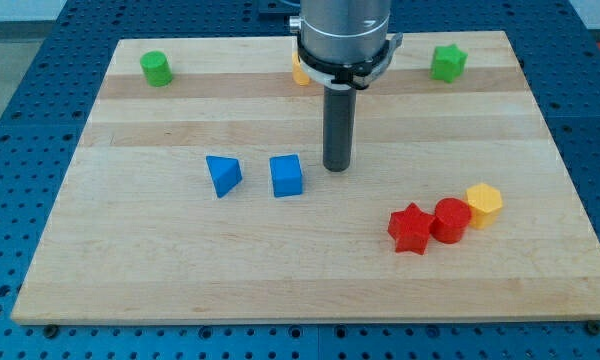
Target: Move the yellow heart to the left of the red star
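Observation:
The red star [411, 228] lies at the lower right of the board. A red cylinder [451, 220] touches its right side, and a yellow block [484, 203] of angular shape sits just right of that. A second yellow block [299, 70] shows near the view's top centre, mostly hidden behind the arm, so its shape cannot be made out. My tip [338, 168] rests on the board just right of the blue cube [287, 176], well below the hidden yellow block and up-left of the red star.
A blue triangle [223, 175] lies left of the blue cube. A green cylinder [157, 69] stands at the top left and a green star [447, 62] at the top right. The wooden board [130, 270] lies on a blue perforated table.

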Robot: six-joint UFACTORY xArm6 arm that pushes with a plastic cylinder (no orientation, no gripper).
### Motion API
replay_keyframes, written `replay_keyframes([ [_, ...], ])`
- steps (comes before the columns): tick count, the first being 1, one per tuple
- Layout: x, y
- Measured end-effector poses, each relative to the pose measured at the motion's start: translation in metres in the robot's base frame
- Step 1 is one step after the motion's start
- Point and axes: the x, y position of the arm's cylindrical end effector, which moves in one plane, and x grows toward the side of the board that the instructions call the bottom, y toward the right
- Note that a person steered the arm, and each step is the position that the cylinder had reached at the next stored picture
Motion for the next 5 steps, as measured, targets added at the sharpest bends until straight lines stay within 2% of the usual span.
replay_keyframes([
  [1,0.0,0.0],
  [2,-0.079,0.002],
  [3,-0.081,0.002],
  [4,-0.123,0.045],
  [5,-0.144,0.046],
])
